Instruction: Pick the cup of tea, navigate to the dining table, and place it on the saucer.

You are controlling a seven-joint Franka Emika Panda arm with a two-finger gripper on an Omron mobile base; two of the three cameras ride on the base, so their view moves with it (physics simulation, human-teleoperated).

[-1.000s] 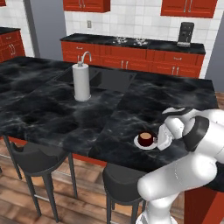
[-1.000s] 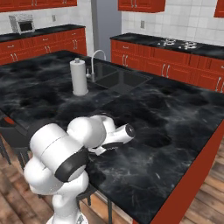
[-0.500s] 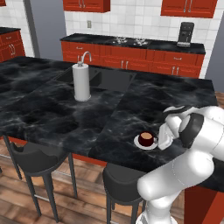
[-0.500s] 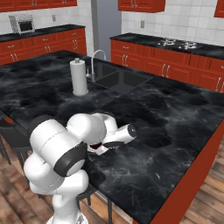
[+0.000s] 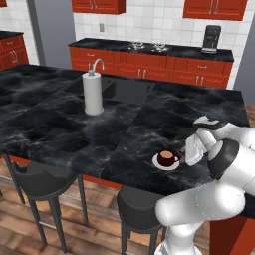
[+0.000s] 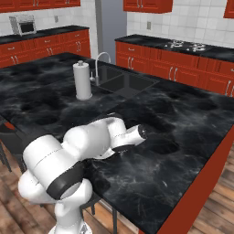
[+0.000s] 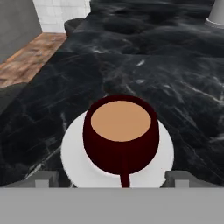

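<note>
The gripper (image 5: 188,154) sits low over the tabletop (image 5: 99,124), just to the right of the cup of tea (image 5: 167,157) in the left base view. In the hand view its two fingertips (image 7: 177,177) stand wide apart, one to either side of the cup and clear of it, so the gripper is open. The cup of tea stands upright, centred on the saucer (image 7: 74,151), handle pointing toward the gripper. The saucer lies near the tabletop's front edge. A paper-towel roll (image 5: 92,93) stands well apart, beside the sink (image 5: 124,90).
</note>
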